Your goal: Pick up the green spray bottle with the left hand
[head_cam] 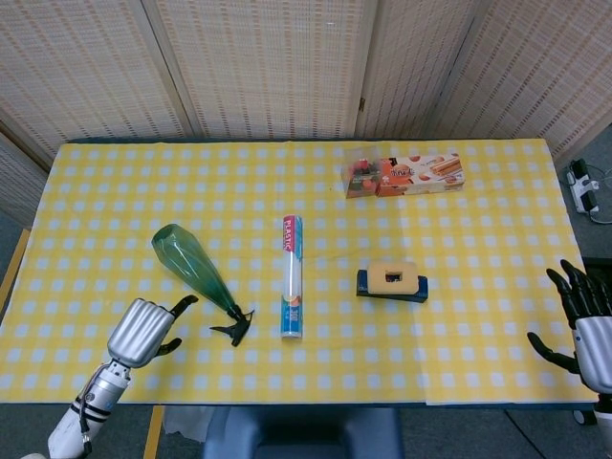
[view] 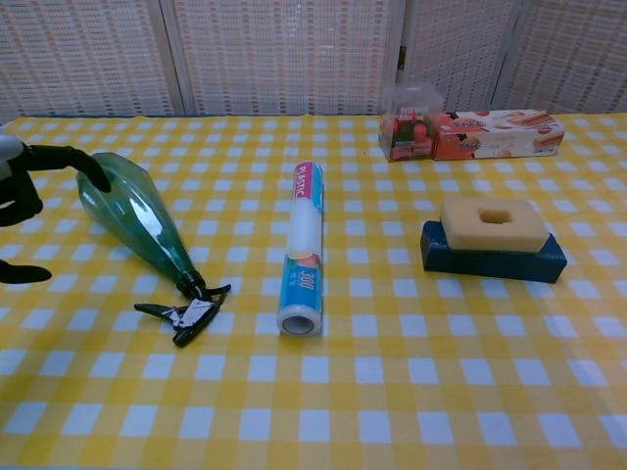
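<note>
The green spray bottle (head_cam: 194, 267) lies on its side on the yellow checked table, its wide base toward the far left and its black trigger nozzle (head_cam: 235, 326) toward the front. In the chest view the bottle (view: 137, 220) sits left of centre. My left hand (head_cam: 143, 331) hovers at the front left, just below and left of the bottle, fingers spread and holding nothing. In the chest view that left hand (view: 24, 186) shows at the left edge, a fingertip close to the bottle's base. My right hand (head_cam: 583, 320) is open at the right table edge.
A roll of plastic wrap (head_cam: 293, 276) lies right of the bottle. A yellow sponge on a blue block (head_cam: 393, 281) sits further right. A snack box (head_cam: 405, 173) lies at the back. The table's front edge (head_cam: 316, 400) runs close to both hands.
</note>
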Motion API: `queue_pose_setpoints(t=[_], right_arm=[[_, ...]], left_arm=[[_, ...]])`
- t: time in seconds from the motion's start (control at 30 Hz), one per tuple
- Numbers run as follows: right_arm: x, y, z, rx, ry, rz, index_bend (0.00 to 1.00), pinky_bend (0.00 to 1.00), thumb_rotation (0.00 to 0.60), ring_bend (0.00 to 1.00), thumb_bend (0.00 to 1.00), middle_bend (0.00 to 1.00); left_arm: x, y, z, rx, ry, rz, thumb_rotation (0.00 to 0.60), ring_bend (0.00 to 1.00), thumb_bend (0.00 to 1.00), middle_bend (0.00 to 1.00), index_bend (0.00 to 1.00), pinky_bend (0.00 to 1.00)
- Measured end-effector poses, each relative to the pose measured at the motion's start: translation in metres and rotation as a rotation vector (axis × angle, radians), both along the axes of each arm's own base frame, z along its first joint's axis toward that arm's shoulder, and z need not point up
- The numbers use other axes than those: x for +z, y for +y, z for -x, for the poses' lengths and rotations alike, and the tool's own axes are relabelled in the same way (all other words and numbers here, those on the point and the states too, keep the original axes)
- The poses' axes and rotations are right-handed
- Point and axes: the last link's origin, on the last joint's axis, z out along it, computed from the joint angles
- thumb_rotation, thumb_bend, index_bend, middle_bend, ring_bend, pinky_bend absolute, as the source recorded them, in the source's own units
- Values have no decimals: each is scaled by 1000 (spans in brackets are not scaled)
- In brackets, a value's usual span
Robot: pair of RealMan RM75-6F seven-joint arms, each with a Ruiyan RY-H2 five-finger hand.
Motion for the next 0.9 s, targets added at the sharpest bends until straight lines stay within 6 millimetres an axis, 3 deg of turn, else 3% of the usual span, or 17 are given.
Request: queue_pose_setpoints(t=[0.3,0.6,0.9], right_arm=[[11,-3,4,-11,-29,30,0,0,600,0,256,0],[23,8,1,23,-47,37,0,0,600,0,257,0],[31,15,4,13,-62,46,0,0,600,0,257,0]], left_arm=[[-23,38,-26,-13,153,89,600,1000,168,1000,302,1000],[-38,66,-24,-11,179,111,600,1000,168,1000,303,1000],[-71,83,-34,-35,151,194,600,1000,190,1000,300,1000]])
